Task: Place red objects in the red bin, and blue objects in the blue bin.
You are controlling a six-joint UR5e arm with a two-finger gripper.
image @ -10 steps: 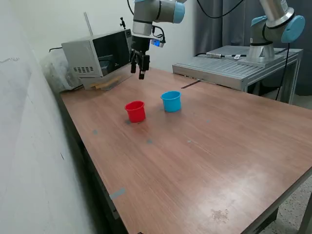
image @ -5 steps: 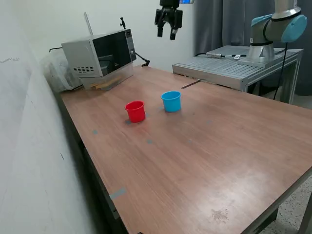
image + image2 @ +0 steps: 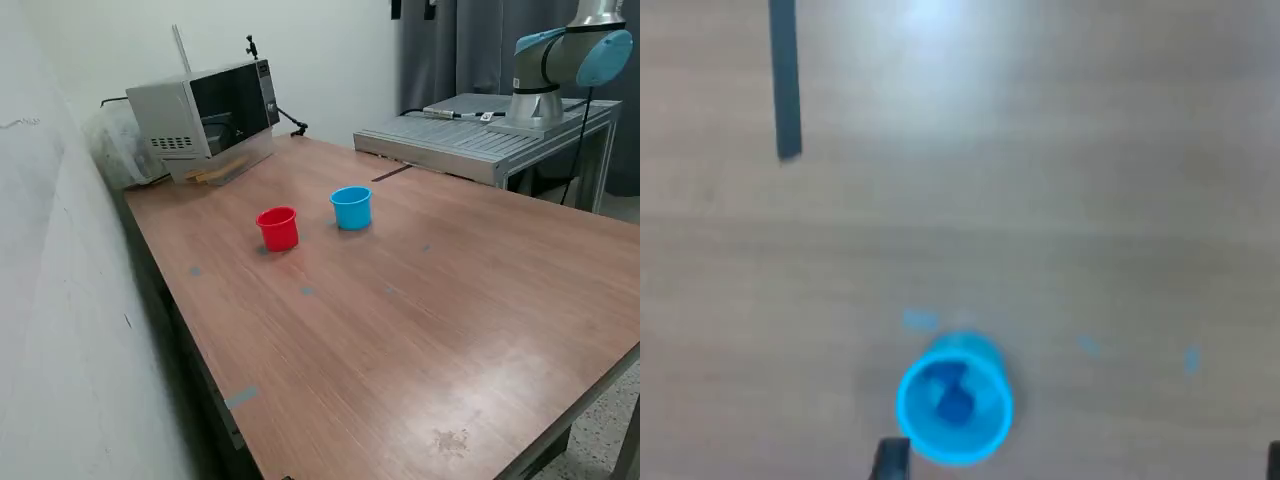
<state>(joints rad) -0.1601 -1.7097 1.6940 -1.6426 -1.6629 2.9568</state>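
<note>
The red bin, a small red cup (image 3: 278,228), and the blue bin, a light blue cup (image 3: 351,207), stand side by side on the wooden table (image 3: 400,320). In the wrist view the blue cup (image 3: 980,435) is seen from high above, with dark blue cubes (image 3: 950,392) inside it. No red cubes show; the red cup's inside is hidden. My gripper (image 3: 412,8) is high above the table, with only its fingertips at the exterior view's top edge. In the wrist view the gripper (image 3: 1081,462) is open and empty, its jaws wide apart.
A microwave (image 3: 205,115) stands at the table's back corner by the wall. A second arm (image 3: 570,50) stands on a metal platform (image 3: 480,135) behind the table. A dark tape strip (image 3: 786,80) lies on the tabletop.
My gripper has risen from well above the table behind the red cup, up and toward the exterior view's right, until almost out of frame. The cups have not moved.
</note>
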